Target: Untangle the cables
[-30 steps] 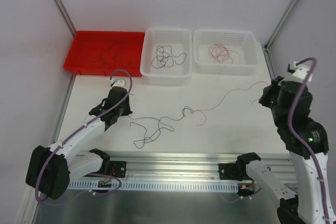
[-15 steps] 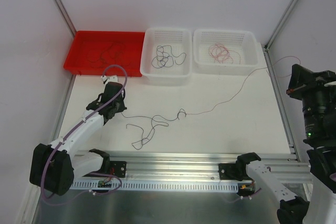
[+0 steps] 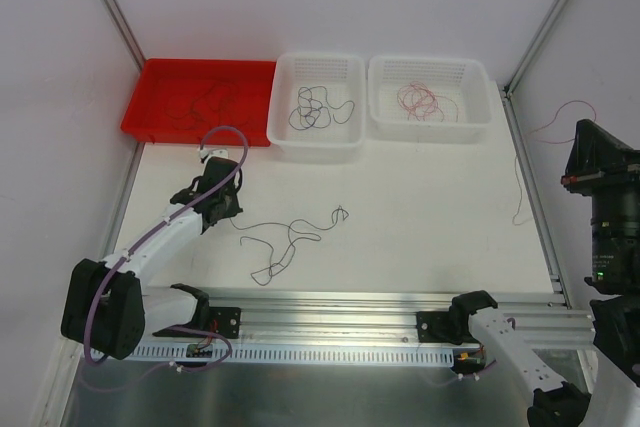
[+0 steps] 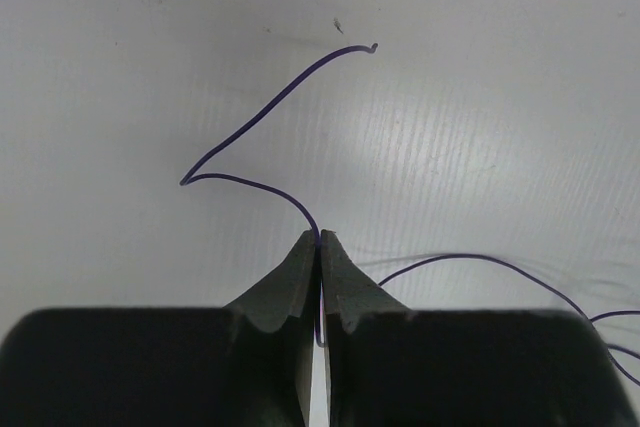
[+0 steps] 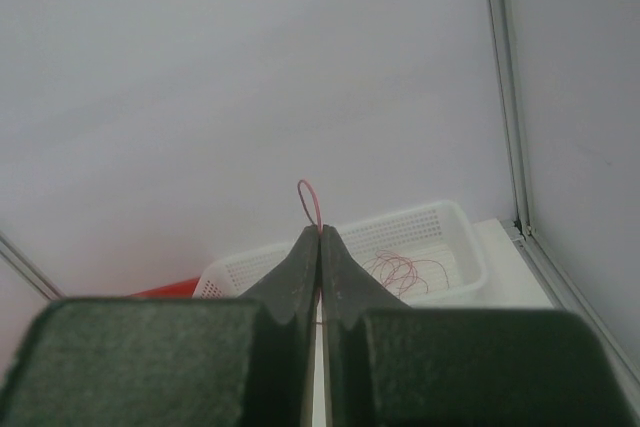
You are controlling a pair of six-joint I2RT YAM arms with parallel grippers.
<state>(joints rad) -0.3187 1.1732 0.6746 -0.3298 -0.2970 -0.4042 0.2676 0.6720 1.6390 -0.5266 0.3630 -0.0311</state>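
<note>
The tray (image 3: 135,112) at far left is bright red, with dark strands (image 3: 205,102). Both baskets are white with fine mesh patterning: the middle basket (image 3: 318,150) has black cables (image 3: 312,109), the right basket (image 3: 430,132) red cables (image 3: 420,100). The table (image 3: 430,237) is white, the purple cable (image 4: 260,116) dark, and the red strand (image 3: 517,185) at far right pale.

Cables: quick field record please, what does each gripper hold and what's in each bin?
left gripper: shut on purple cable, low over table
right gripper: shut on red cable, high at right edge
red tray: dark cables
middle basket: black cables
right basket: red cables
held cables: apart, not touching
</note>
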